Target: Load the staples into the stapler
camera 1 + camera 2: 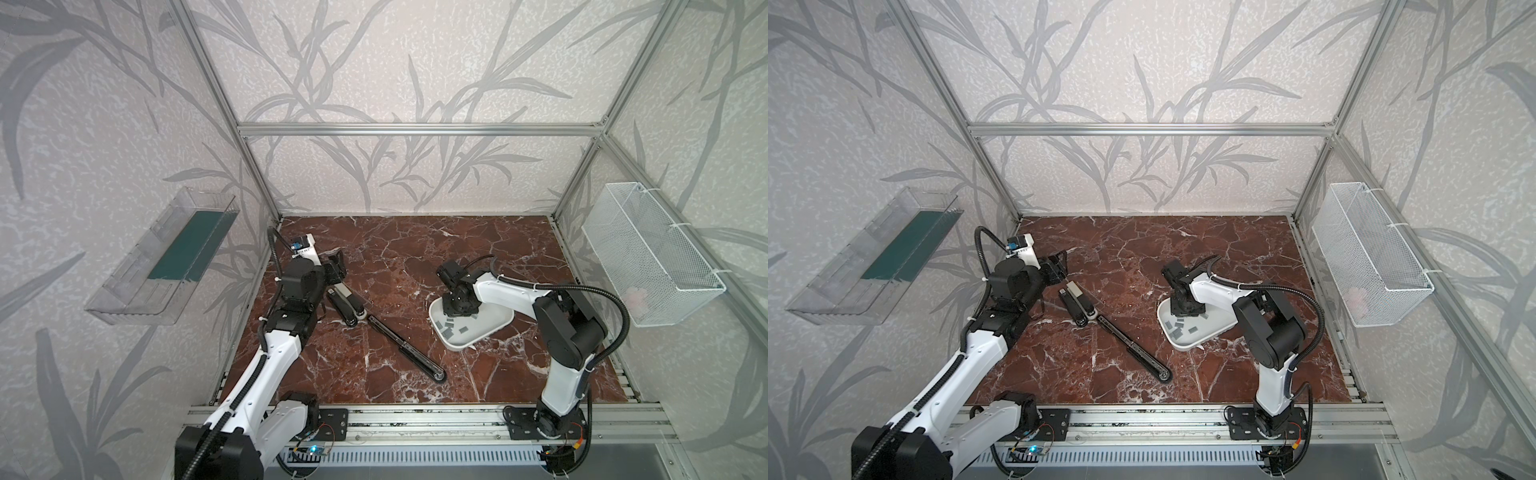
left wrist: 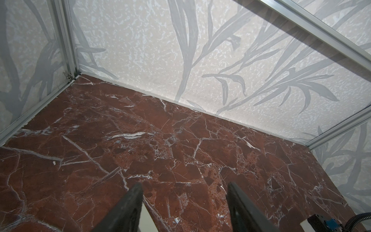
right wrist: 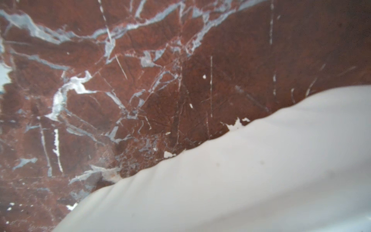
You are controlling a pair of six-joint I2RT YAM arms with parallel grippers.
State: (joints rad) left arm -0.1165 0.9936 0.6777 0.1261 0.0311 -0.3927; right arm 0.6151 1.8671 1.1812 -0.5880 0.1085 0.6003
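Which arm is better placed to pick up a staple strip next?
Right: the right gripper is down in the white tray over the staples. The left gripper stands open near the stapler, away from the tray.

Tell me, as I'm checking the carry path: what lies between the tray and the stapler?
Nothing: bare marble tabletop separates the tray from the stapler, as both top views show.

The black metal stapler (image 1: 349, 307) lies centre-left; right of it, grey metal staple strips (image 1: 448, 325) lie in the white oval plastic tray (image 1: 494, 325) beneath my right gripper (image 1: 456, 313).
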